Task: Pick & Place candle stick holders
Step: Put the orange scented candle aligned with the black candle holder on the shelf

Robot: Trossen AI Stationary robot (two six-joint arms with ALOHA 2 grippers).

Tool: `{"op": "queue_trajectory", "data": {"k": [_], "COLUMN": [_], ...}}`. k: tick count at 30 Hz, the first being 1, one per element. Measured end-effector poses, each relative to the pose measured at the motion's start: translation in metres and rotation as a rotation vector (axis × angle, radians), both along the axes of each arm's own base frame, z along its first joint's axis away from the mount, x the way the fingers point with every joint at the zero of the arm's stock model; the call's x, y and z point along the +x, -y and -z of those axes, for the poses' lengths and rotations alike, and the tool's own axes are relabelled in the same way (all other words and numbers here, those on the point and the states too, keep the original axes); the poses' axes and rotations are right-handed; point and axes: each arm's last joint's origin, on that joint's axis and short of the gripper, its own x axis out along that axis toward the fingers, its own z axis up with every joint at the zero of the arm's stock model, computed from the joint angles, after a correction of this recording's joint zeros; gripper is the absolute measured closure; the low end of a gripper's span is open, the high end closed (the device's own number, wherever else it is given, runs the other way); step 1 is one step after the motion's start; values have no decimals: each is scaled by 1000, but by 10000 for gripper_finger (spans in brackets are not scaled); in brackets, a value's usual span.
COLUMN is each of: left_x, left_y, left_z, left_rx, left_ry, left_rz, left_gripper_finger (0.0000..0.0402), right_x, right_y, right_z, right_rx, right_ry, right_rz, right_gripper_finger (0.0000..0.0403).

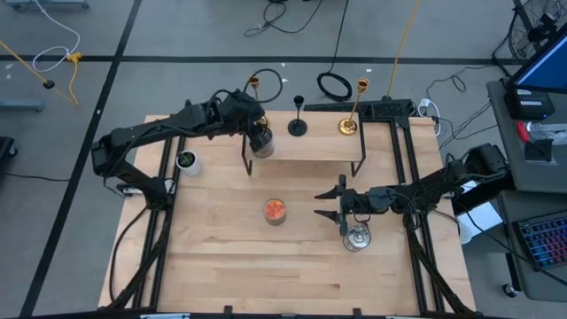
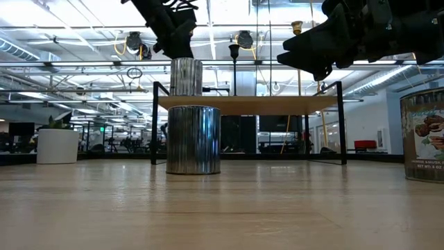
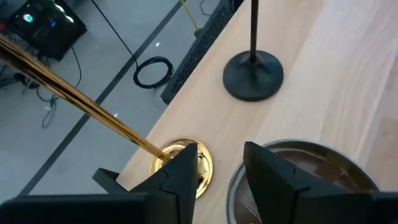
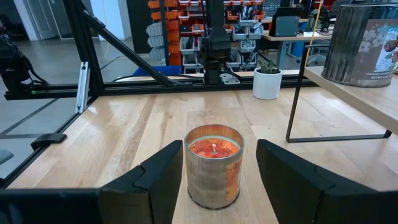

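Note:
A low wooden shelf (image 1: pixel 310 149) stands at the table's far middle. On it stand a gold holder (image 3: pixel 74 96) at the left, the black holder (image 1: pixel 298 127) in the middle and a second gold holder (image 1: pixel 348 124) at the right, each on its round base. My left gripper (image 3: pixel 221 155) is open above the shelf's left end. One finger stands over the left gold holder's base (image 3: pixel 177 163), the other over a tin's rim (image 3: pixel 298 168). My right gripper (image 1: pixel 321 205) is open and empty over the table's middle, pointing left at a candle jar (image 4: pixel 214 163).
The tin (image 1: pixel 261 144) stands on the shelf next to the left gold holder. The candle jar (image 1: pixel 275 212) and a second shiny tin (image 1: pixel 357 237) stand on the table. A small white cup (image 1: pixel 187 161) stands at the left. Free room lies toward the near edge.

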Motion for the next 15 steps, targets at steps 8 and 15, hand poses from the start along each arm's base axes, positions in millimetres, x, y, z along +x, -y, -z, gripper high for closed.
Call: {"op": "queue_trajectory", "data": {"k": [8, 15], "left_x": [-3, -14], "left_y": [25, 68], "left_z": [-14, -38], "left_rx": [3, 19], "left_ry": [47, 135], "left_rz": [88, 228], "left_gripper_finger": [277, 291], "right_x": [0, 0], "right_y": [0, 0], "right_z": [0, 0], "right_rx": [0, 0], "right_ry": [0, 0], "right_rz": [0, 0], "right_gripper_finger": [202, 202]}}
